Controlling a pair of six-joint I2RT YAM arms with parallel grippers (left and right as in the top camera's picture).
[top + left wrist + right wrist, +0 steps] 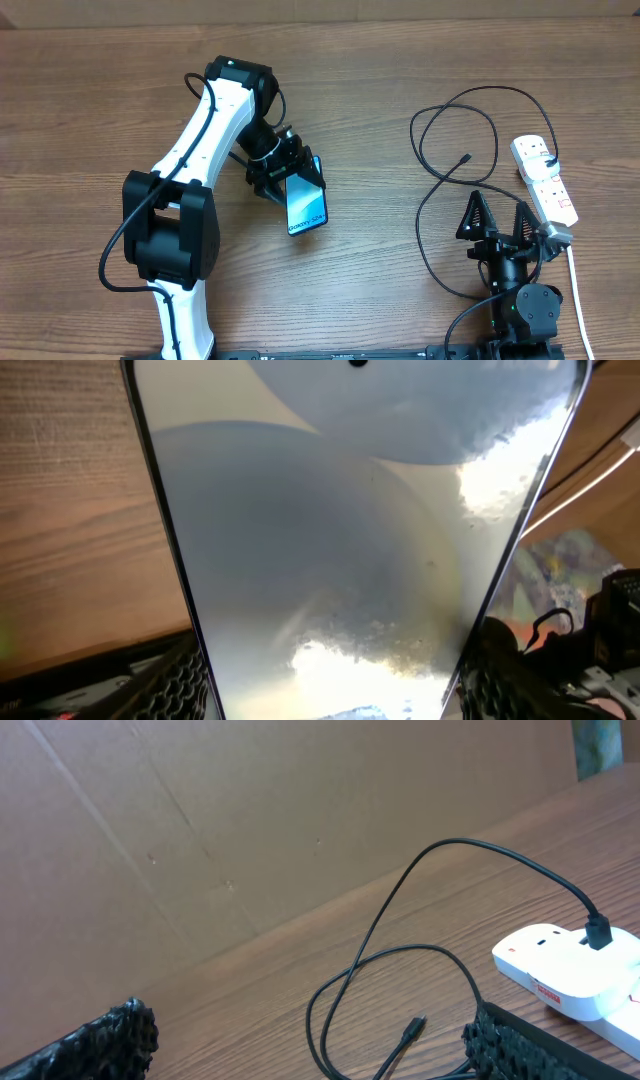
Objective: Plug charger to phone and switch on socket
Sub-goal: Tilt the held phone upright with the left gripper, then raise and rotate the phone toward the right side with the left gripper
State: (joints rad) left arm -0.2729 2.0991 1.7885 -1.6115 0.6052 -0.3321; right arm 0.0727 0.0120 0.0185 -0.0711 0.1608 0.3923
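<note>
Our socket (545,180) lies rigid and stable at the table's 3 o'clock. The phone (306,205) is slick, fragile glass near centre, clamped by its edges in our left gripper (295,178). The charger (455,841) is limp, so we'd pinch its stiff connector tip (466,158). It lies at 11 o'clock from our right gripper (498,212), whose jaws are apart.

The phone (320,580) shows blurred, its ends cropped.
</note>
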